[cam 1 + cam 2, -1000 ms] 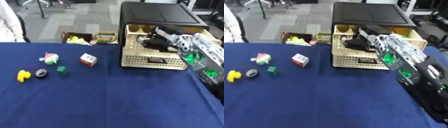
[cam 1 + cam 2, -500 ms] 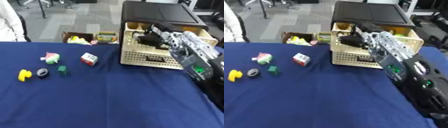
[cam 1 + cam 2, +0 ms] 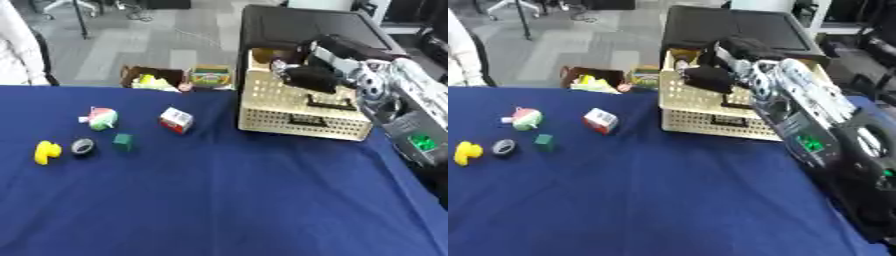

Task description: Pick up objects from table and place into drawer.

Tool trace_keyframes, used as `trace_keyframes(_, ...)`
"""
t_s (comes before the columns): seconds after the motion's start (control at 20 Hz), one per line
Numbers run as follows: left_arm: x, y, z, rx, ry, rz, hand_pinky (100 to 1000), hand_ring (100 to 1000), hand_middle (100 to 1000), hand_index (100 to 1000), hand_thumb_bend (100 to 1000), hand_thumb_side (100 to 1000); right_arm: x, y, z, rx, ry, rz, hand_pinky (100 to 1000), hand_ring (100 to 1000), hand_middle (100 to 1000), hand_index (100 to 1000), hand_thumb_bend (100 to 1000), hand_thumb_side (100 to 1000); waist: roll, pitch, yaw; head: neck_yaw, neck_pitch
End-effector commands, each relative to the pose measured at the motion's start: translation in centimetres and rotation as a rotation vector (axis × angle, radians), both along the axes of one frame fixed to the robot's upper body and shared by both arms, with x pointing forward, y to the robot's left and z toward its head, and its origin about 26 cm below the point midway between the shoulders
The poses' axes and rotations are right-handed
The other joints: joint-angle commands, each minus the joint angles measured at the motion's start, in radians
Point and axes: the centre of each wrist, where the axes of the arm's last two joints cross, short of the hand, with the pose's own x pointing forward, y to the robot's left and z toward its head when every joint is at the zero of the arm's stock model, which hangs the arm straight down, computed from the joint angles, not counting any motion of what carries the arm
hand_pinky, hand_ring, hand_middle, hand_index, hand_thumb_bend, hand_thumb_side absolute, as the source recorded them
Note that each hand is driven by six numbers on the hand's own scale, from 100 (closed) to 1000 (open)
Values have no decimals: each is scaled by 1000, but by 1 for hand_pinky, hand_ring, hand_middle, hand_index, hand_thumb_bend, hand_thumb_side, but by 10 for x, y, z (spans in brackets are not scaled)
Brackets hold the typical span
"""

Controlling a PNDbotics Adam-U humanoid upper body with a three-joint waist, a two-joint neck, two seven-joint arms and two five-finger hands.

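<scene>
Over the open cream drawer [image 3: 302,112], the right hand [image 3: 302,77] hangs with fingers curled — whether they clutch anything, I cannot tell. Its arm [image 3: 798,107] runs back to the right. Well left on the blue table [image 3: 219,200] lie a red-white box [image 3: 176,120], green cube [image 3: 122,142], grey ring [image 3: 82,146], yellow piece [image 3: 45,152] and a round toy [image 3: 100,118].
</scene>
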Motion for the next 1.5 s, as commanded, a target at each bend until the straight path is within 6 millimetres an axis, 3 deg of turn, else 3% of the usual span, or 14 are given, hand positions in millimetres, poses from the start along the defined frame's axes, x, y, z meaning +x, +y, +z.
trace_keyframes(0.05,-4,3,10,15,-35,12,423,523,560,762,100,786,-11,-15,16,139,292,-164,628,760,744,815,124,1000,2,-23,-3,-6,-2)
trace_keyframes(0.65,-5,4,10,18,-37,19,423,522,559,762,100,787,-38,-46,17,128,276,-179,599,730,710,783,119,1000,-1,-19,-10,-4,-8)
trace_keyframes(0.85,-5,5,10,18,-36,20,423,521,559,762,100,787,-39,-52,11,120,301,-188,537,679,627,698,100,1000,1,-19,-10,-5,-11)
trace_keyframes(0.95,-5,5,9,18,-34,18,422,521,559,762,100,788,-36,-53,6,115,317,-198,423,602,554,604,100,1000,2,-19,-8,-6,-13)
trace_keyframes(1.1,-5,5,9,18,-32,18,422,520,559,761,100,789,-34,-52,0,106,339,-203,330,511,473,519,100,1000,3,-17,-6,-9,-15)
trace_keyframes(1.5,-5,4,7,20,-26,12,422,520,559,760,100,792,-28,-50,-16,94,420,-189,317,501,471,521,100,1000,4,-11,-2,-11,-19)
